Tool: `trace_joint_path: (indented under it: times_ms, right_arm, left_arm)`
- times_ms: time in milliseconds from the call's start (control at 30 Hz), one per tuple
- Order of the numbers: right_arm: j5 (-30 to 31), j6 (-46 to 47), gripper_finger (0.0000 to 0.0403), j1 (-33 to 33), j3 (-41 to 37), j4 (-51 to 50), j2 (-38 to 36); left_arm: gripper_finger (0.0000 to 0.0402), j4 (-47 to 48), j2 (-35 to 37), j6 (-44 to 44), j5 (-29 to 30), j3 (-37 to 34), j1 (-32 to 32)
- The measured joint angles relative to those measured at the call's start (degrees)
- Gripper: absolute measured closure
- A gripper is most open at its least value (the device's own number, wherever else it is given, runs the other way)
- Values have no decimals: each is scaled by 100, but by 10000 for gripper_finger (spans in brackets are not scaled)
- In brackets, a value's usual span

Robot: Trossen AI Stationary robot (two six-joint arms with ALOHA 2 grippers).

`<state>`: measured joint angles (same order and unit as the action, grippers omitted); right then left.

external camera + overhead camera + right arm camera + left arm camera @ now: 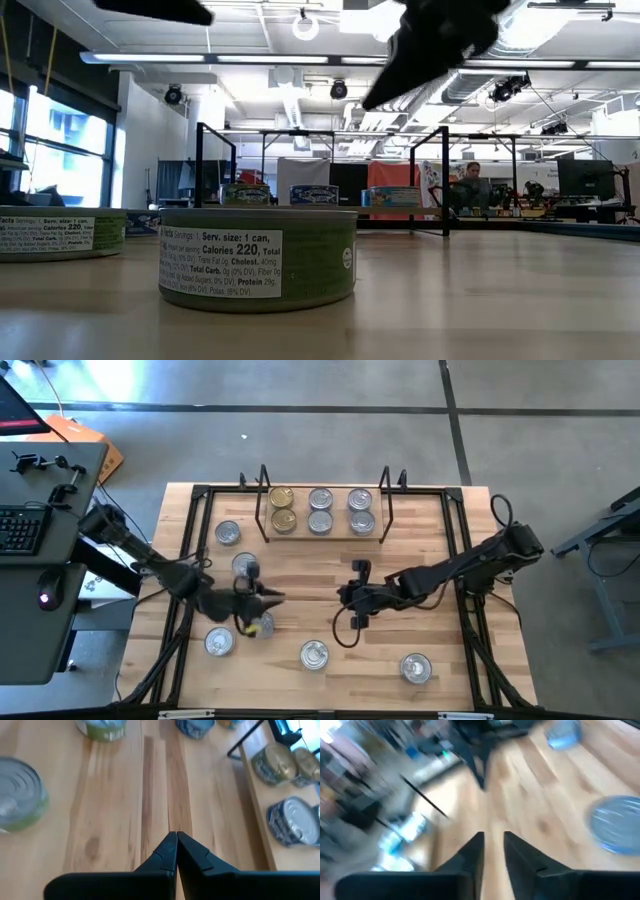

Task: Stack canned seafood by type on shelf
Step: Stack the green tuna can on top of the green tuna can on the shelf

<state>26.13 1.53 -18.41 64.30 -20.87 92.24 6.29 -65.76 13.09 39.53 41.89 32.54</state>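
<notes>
The shelf (322, 538), a light-wood board in a black rod frame, stands at the table's far middle. It bears two gold tins (283, 508) and several silver tins (341, 509), resting on their flat bottoms in pairs. Loose tins of canned seafood lie on the table: (228, 533), (245, 565), (219, 643), (314, 655), (415, 668). My left gripper (270, 600) hovers left of centre, beside a yellow-green tin (262, 625); its fingers (475, 852) stand a little apart with nothing between them. My right gripper (176, 836) is shut and empty above bare wood at mid-table (350, 596).
The black rod frame (190, 560) runs along the table's left, far and right edges. A desk with a keyboard (20, 528) and mouse stands beyond the left edge. Bare wood lies between the two grippers. A person (470, 188) sits far behind the table.
</notes>
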Motion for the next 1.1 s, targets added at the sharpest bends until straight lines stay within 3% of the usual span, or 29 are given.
trace_joint_path:
  times_ms: [133,333,467,733,967,1100]
  right_arm:
    - [26,-31,403,15,-396,414,5]
    - [27,-50,403,15,-866,1274,6]
    - [28,-195,403,15,-1035,1630,7]
    - [26,-348,403,111,-1065,1732,7]
    - [26,-179,403,214,-1065,1855,7]
    - [11,-141,403,232,-1065,1859,7]
  left_arm:
    - [285,1665,-311,-1826,-579,623,270]
    - [231,3140,-1130,-3644,-1306,644,762]
    - [217,3084,-1772,-4354,-1926,641,884]
    - [234,2670,-2685,-4151,-1858,671,922]
    - [319,2706,-2935,-3147,-846,648,662]
    - [371,2666,-2936,-2718,-694,614,251]
